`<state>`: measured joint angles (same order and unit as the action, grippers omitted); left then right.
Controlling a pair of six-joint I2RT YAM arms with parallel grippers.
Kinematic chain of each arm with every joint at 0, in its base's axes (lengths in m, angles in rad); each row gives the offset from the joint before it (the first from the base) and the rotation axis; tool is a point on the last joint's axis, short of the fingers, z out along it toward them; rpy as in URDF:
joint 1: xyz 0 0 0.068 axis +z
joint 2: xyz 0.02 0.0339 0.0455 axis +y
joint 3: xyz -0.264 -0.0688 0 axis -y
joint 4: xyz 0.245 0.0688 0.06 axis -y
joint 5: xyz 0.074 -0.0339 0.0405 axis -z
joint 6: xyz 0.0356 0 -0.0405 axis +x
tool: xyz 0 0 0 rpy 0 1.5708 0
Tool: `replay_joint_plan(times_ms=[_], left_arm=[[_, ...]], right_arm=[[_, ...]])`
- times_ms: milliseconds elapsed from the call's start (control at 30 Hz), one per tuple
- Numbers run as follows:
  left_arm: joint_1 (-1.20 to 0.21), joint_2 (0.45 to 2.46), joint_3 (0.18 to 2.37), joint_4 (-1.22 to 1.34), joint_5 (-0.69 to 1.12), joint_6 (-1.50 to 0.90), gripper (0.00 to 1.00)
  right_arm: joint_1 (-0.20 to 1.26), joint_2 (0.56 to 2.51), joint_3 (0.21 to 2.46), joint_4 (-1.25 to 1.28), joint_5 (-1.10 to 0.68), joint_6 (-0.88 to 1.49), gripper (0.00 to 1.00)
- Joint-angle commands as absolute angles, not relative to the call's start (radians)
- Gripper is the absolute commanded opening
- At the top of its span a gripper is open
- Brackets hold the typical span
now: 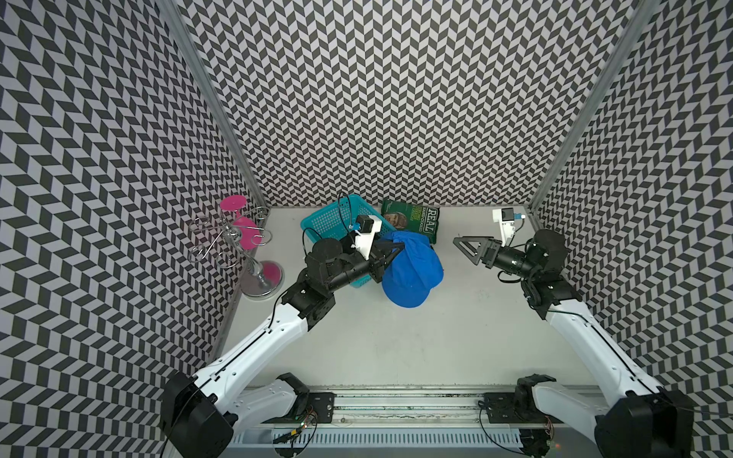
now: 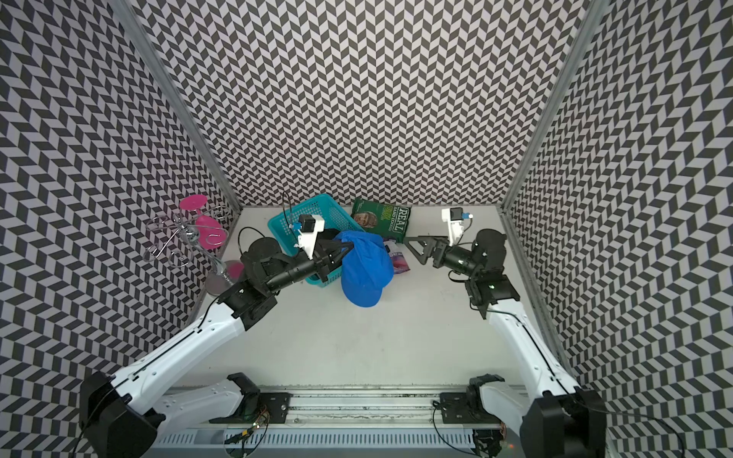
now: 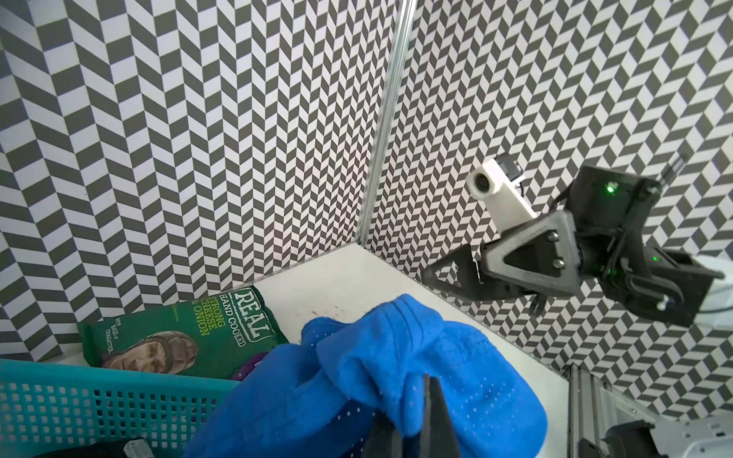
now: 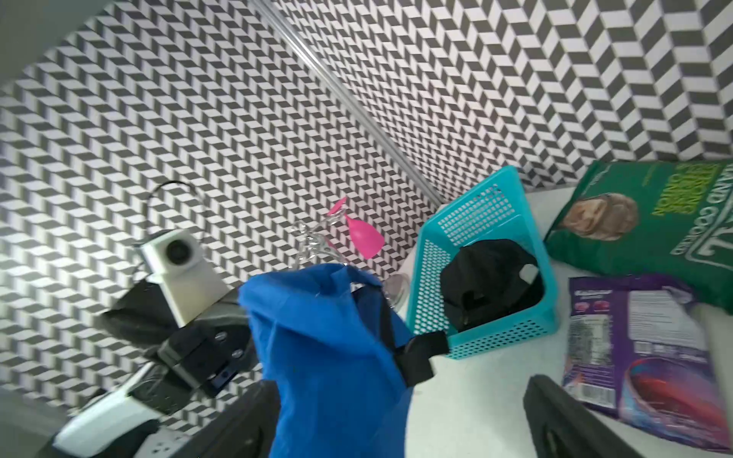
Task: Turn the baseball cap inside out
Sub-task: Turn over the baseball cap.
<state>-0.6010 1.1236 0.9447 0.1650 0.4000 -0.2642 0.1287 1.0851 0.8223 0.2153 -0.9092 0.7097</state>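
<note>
Zigzag black-and-white walls are seen on three sides of a pale table [image 1: 396, 341]. Toward the back of it, a blue cap [image 1: 412, 273] is held by the left gripper [image 1: 400, 248], whose jaws are pressed together on a bunched fold of the crown, as is seen close up in the left wrist view [image 3: 430, 392]. The cap is draped from that grip with its brim pointed toward the near edge; whether its lower part touches the table cannot be told. A black strap is shown on the hanging fabric in the right wrist view [image 4: 416, 357].

The right gripper [image 1: 466, 251] is held well apart from the cap, level with it, with its jaws spread wide and nothing between them.

Just behind the cap a teal basket [image 1: 325, 222] is placed, with a dark item [image 4: 488, 277] lying inside. A green crisp bag [image 1: 412, 220] is laid against the back wall, and a purple packet [image 4: 642, 341] beside it. A wire stand with a pink glass [image 1: 242, 234] is set in the left corner.
</note>
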Motion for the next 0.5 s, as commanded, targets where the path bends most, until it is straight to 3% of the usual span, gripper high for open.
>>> replay_joint_plan(times_ms=[0, 467], left_arm=[[-0.594, 1.136, 0.988, 0.235, 0.393, -0.366, 0.0], [-0.591, 1.173, 1.008, 0.306, 0.392, -0.44, 0.0]], right_arm=[[0.134, 1.071, 0.801, 0.379, -1.029, 0.909, 1.0], [0.3, 1.082, 0.732, 0.537, -1.029, 1.175, 1.0]])
